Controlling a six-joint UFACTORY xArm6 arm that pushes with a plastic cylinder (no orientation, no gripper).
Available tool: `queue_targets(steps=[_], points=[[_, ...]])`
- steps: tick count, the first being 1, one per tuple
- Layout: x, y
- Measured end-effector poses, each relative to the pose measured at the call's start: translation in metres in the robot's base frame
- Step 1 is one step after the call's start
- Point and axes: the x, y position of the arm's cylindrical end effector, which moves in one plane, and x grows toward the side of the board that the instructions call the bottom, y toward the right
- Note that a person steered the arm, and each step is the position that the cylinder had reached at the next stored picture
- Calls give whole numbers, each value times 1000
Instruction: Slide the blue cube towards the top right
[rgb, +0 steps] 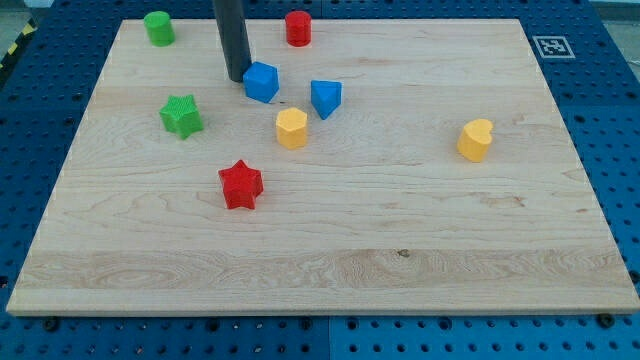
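My tip (237, 78) stands on the wooden table (400, 230) in its far left part, just beside the blue cube (262, 82), on the cube's left side and touching it or very nearly so. The arm carries no pincer, only the dark rod, so there is nothing to be released or clenched; the rod rises straight out of the view's top.

The blue cube sits far on the table, left of centre. To its right, a little nearer, lies a blue wedge-like block (325, 98), apart from the cube. Just near of the gap between those two stands a yellow hexagonal block (291, 128), close to the blue wedge-like block but not touching it.

Nearer still and to the left is a red star (240, 185). A green star (181, 115) lies left of my tip, well apart from it. A green cylinder (158, 28) stands by the far left corner, and a red cylinder (298, 28) stands at the far edge, to the right of the rod. A yellow block with a rounded, heart-like outline (476, 140) sits alone on the right side, well apart from the rest.
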Motion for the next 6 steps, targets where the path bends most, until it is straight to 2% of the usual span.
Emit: queue_targets(steps=[4, 6], points=[[-4, 1], [27, 14]])
